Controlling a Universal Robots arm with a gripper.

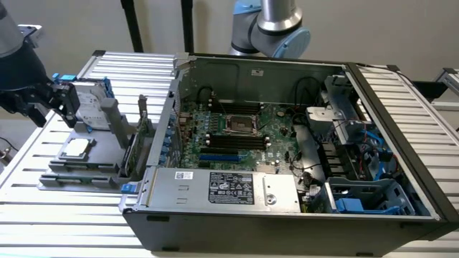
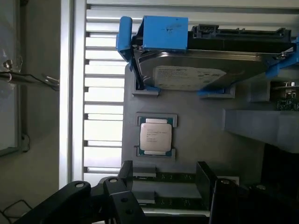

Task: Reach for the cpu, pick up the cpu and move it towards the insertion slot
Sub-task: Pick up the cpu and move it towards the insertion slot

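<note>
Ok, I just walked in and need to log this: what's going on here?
The arm's black gripper is open and holds nothing, near the grey parts holder. The small square silvery-grey cpu lies in that holder, untouched. The shiny-framed square insertion slot sits apart, on the green board inside the open computer case.

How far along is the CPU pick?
Done: nothing yet; the small square silvery-grey cpu lies untouched in its grey holder tray. In hand: the reach; the black gripper hangs open, apart from the chip, near the silver hard drive with blue rails. Left: grasp, lift and carry to the shiny-framed square insertion slot on the green motherboard.
</note>
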